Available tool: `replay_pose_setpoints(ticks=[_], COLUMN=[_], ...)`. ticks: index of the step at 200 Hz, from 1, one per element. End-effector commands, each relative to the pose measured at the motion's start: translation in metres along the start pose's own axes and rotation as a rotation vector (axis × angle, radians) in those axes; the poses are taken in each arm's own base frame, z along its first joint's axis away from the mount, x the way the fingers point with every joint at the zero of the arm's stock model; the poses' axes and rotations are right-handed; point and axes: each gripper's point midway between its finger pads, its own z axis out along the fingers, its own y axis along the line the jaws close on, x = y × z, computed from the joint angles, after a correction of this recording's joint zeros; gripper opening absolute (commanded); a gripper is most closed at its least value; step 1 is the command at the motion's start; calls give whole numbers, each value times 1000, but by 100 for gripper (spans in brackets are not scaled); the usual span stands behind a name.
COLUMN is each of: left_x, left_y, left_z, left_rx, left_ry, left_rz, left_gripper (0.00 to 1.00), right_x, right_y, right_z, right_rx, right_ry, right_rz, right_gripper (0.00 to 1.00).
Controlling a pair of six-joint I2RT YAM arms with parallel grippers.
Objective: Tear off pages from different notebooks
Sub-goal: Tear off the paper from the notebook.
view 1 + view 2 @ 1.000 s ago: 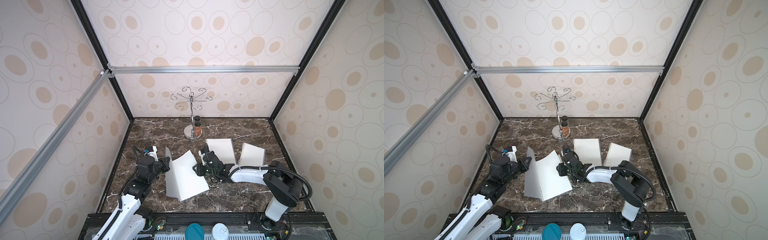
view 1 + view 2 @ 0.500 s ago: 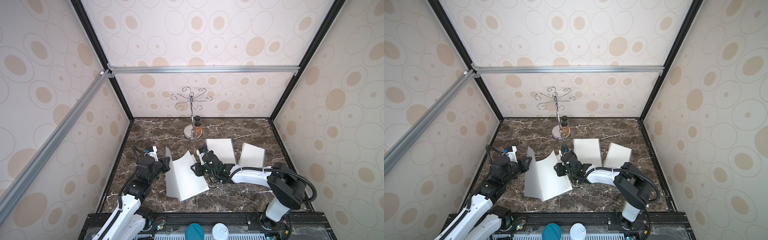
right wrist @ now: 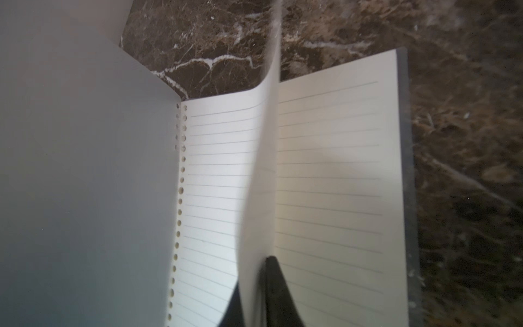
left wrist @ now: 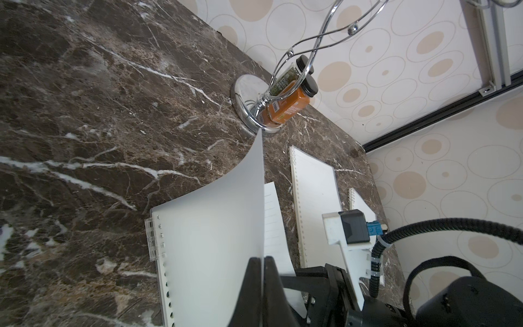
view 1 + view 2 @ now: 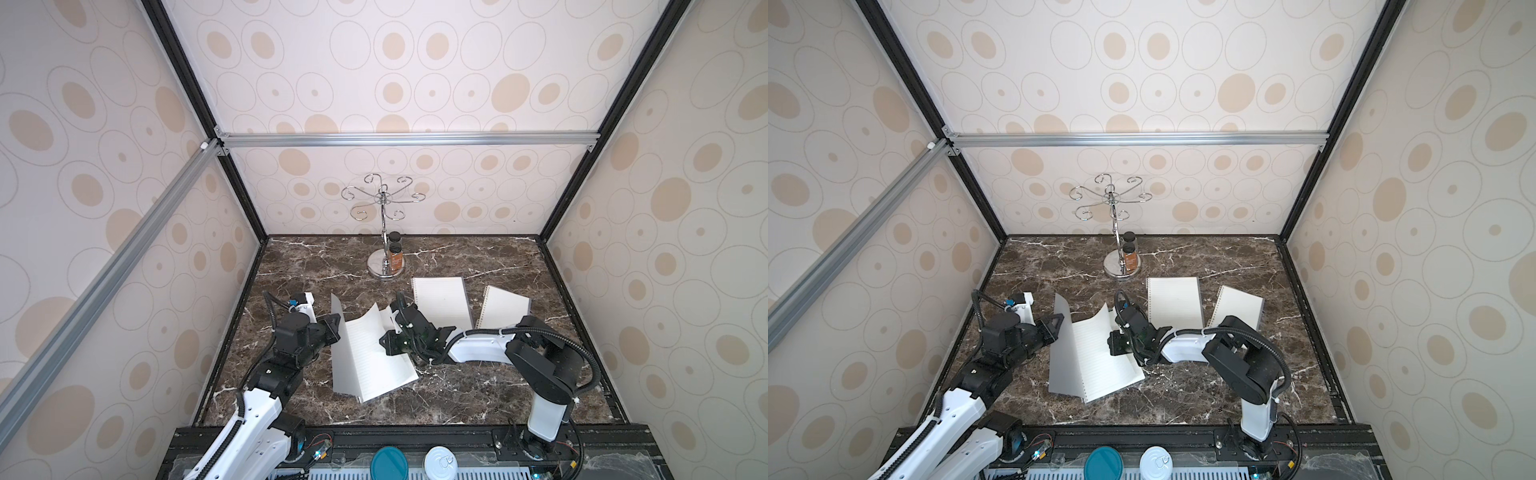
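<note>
An open notebook (image 5: 374,365) (image 5: 1104,361) lies left of the middle of the marble table. My left gripper (image 5: 336,328) (image 4: 263,259) is shut on the edge of its translucent grey cover (image 4: 215,240) (image 3: 85,170) and holds it upright. My right gripper (image 5: 388,338) (image 3: 261,262) is shut on the free edge of one lined page (image 3: 260,170) (image 5: 370,322). That page curls up from the pad, and its punched edge still sits at the binding. Two more notebooks (image 5: 442,301) (image 5: 505,307) lie flat to the right in both top views.
A chrome hook stand (image 5: 384,266) with two spice bottles (image 5: 395,253) on its base stands at the back middle. Patterned walls close in three sides. Two round cans (image 5: 388,463) (image 5: 440,461) sit below the front rail.
My right gripper has slid a little to the left onto the curled page and closed on it. The left gripper still holds the cover in the same place.
</note>
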Motion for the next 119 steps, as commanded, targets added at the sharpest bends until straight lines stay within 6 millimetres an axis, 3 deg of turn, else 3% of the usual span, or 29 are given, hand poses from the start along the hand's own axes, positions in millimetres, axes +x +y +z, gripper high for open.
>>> replay_pose_setpoints(ticks=[1,33,68,119], left_x=[-25,-63,-86,-64], left_y=[-4,20,50,95], left_z=[-2,3,1,32], left_rx=[-42,-199,-309,-409], left_ry=[-50,-90,-166,-103], left_rz=[43,64,37,-19], left_gripper=[0,0,0,0], right_x=[-28,-51,-47,-32], right_y=[12,10,2,-8], right_z=[-10,-37,-56,-65], right_rx=[-9,32,49,74], right_ry=[-80,-180,-216,-216], right_rz=[-24,-63,-78,-138], right_gripper=[0,0,0,0])
